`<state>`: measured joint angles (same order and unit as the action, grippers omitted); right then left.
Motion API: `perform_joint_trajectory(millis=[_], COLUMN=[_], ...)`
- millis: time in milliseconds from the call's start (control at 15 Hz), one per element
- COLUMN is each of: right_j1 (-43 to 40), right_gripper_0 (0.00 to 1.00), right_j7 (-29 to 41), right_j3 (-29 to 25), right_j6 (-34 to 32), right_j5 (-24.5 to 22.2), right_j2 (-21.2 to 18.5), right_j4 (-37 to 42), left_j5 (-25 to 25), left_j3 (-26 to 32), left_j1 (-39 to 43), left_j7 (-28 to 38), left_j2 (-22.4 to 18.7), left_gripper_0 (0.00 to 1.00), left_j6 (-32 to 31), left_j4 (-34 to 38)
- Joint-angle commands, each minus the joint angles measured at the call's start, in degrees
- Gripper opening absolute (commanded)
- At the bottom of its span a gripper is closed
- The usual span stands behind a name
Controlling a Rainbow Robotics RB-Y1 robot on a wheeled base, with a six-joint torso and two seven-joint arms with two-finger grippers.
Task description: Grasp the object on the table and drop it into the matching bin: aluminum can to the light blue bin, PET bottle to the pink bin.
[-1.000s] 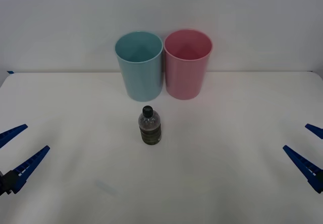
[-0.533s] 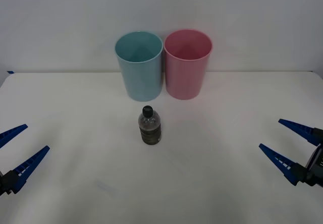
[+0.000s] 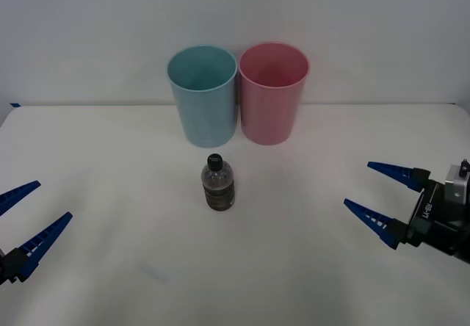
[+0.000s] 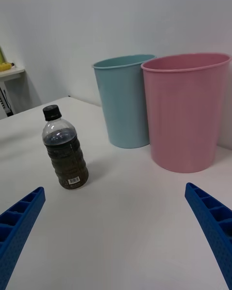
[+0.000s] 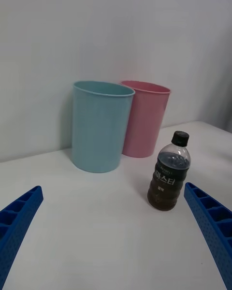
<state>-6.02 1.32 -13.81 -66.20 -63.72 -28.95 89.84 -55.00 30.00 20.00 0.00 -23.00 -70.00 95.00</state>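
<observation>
Left tool (image 3: 26,223) at near-left table (image 3: 110,194) edge, fingers spread wide, holding nothing. PET bottle (image 3: 218,183) stands upright mid-table, long axis vertical, cap up, just nearer than light blue bin (image 3: 203,95) and pink bin (image 3: 272,93). Right tool (image 3: 383,196) well right of bottle, wide open, empty.

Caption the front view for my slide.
Open right gripper nears upright PET bottle before the light blue bin; left gripper waits open.

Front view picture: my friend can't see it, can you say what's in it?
A small PET bottle stands upright on the white table, in front of the light blue bin and the pink bin. The open right claw points toward it; the open left claw waits at the edge.
</observation>
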Motion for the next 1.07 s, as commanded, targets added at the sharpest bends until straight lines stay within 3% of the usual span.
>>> perform_joint_trajectory(millis=[67, 533, 867, 1067], right_j1=[4.61, 9.36, 12.96, 14.63], right_gripper_0=[1.0, 1.0, 1.0, 1.0], right_j7=[0.35, 0.35, -0.27, -0.35], right_j3=[3.0, 16.98, 26.82, 31.04], right_j6=[0.28, 8.02, 15.31, 19.71], right_j5=[0.26, 0.53, -1.85, -2.29], right_j2=[-2.52, -4.98, -1.02, -0.67], right_j4=[-3.8, -4.85, -4.85, -4.85], left_j5=[0.0, 0.0, 0.0, 0.0], left_j3=[0.0, 0.0, 0.0, 0.0], left_j1=[0.0, 0.0, 0.0, 0.0], left_j7=[0.0, 0.0, 0.0, 0.0], left_j2=[0.0, 0.0, 0.0, 0.0], left_gripper_0=[1.0, 1.0, 1.0, 1.0], left_j6=[0.0, 0.0, 0.0, 0.0], left_j4=[0.0, 0.0, 0.0, 0.0])
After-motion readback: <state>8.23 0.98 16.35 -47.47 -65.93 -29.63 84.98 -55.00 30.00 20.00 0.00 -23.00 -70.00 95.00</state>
